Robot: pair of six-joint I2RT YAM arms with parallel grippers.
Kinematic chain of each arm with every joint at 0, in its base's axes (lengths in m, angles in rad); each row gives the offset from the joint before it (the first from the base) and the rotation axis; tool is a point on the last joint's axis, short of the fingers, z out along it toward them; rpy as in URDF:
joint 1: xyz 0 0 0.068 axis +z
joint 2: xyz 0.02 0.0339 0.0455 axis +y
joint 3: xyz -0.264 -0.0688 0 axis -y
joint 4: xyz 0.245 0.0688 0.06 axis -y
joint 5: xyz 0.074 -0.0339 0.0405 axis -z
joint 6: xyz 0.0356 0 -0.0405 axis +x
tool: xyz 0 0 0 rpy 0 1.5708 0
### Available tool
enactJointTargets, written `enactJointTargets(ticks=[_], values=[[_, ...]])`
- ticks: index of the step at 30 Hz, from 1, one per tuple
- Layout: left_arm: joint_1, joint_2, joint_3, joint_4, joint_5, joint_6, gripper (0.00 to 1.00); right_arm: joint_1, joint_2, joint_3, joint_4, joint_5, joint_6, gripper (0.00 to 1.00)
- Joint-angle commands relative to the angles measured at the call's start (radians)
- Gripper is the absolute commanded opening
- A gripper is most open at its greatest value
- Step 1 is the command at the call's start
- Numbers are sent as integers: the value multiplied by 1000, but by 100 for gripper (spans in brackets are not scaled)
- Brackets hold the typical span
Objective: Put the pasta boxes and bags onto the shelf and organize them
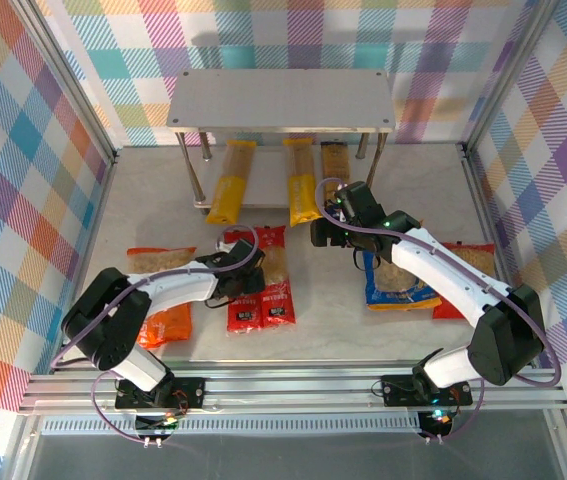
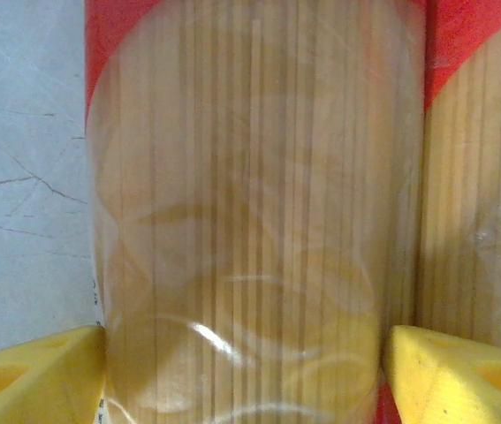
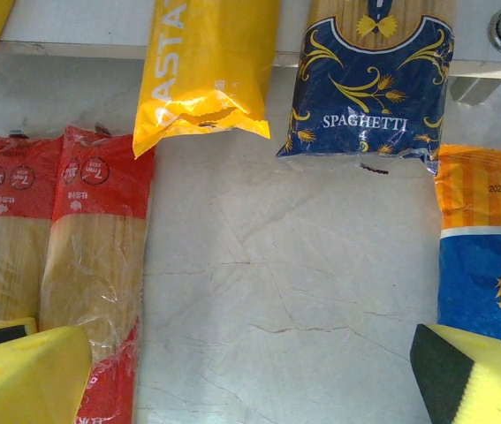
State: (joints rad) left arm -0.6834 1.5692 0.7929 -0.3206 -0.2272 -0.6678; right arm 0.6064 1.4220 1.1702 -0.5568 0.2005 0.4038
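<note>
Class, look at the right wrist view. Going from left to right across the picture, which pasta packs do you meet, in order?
first red spaghetti pack → second red spaghetti pack → yellow pasta pack → dark blue spaghetti pack → orange-and-blue bag

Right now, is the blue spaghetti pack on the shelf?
Partly on: blue spaghetti pack rests on the lower shelf board, near end overhanging.

Yellow packs (image 1: 231, 187) on shelf (image 1: 283, 98), red packs (image 1: 275, 290) flat
</note>
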Motion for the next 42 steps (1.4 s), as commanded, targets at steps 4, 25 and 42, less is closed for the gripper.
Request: enactJointTargets(ticks=[4,25,42], values=[[-21,114,35,-21,45,21,81,-2,-18,-16,14,20,-6,94],[-21,68,44,-87,82,93,0,-2,-28,-21,11,33,-2,94],[22,-219,140,-246,104,203,0,-2,-35,-10,9,50,-5,94]])
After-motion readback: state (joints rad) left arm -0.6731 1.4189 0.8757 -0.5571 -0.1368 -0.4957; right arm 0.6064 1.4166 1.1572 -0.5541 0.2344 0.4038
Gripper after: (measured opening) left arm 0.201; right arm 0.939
